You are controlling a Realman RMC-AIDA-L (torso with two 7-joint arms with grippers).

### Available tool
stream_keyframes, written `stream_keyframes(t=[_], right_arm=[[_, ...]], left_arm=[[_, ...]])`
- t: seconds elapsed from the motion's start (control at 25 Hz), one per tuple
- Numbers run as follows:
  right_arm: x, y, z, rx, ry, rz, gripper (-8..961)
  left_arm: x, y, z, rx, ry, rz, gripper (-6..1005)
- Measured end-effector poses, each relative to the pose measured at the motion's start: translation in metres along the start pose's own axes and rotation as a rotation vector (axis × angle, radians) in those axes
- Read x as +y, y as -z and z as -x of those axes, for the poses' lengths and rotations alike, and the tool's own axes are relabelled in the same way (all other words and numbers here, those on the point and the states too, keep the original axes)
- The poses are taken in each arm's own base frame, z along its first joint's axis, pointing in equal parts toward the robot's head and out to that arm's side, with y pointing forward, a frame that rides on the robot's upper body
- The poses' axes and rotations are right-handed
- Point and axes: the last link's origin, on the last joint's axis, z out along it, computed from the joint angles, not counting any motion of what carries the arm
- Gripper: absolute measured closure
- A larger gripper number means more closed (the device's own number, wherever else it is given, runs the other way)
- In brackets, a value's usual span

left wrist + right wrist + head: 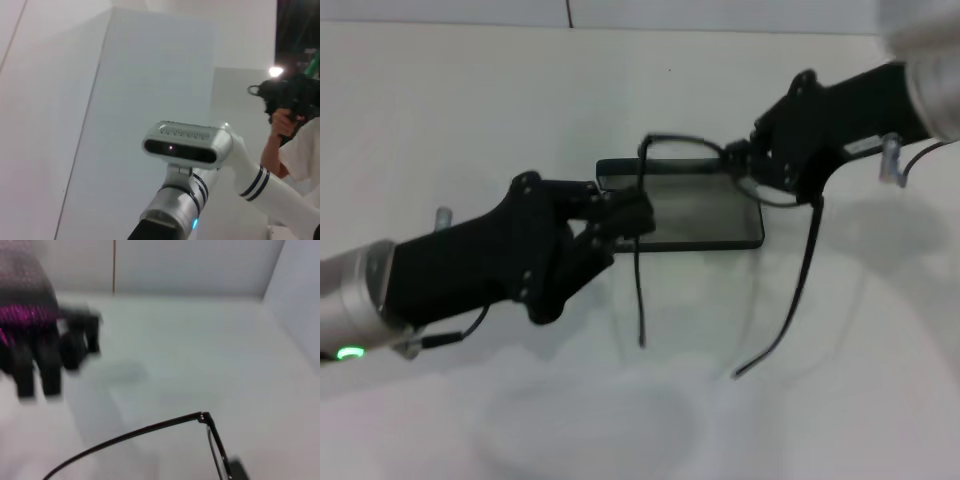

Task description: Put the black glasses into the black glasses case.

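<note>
The black glasses case [705, 215] lies open mid-table, pale lining up. My left gripper [628, 215] reaches in from the lower left and is closing above the case's left end. My right gripper [745, 160] comes from the upper right and is shut on the black glasses [675, 142] at the bridge of the frame, holding them over the case's far edge. Both temple arms hang down unfolded: one [640, 290] crosses the case's left part, the other [798, 290] hangs past its right end. The right wrist view shows one temple arm and hinge [202, 416], with the left gripper [50, 350] beyond it.
The white table [470, 100] extends around the case on every side. In the left wrist view I see the robot's right wrist camera [185, 142] and a person [292, 130] holding a black device off to the side.
</note>
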Motion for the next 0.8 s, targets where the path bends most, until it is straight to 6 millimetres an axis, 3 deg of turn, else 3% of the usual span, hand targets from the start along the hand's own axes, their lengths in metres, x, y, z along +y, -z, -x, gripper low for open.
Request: stream_keyframes(t=[0.16, 0.44, 0.8], right_arm=[[0.000, 0.019, -0.001, -0.157, -0.042, 0.001, 902], [0.013, 0.047, -0.030, -0.401, -0.092, 0.029, 900], [0.012, 0.048, -0.051, -0.591, -0.168, 0.095, 899]], left_arm=[[-0.011, -0.014, -0.010, 0.006, -0.033, 0.038, 876], [-0.025, -0.027, -0.029, 0.054, -0.063, 0.053, 934], [-0.023, -0.022, -0.032, 0.091, -0.065, 0.032, 940]])
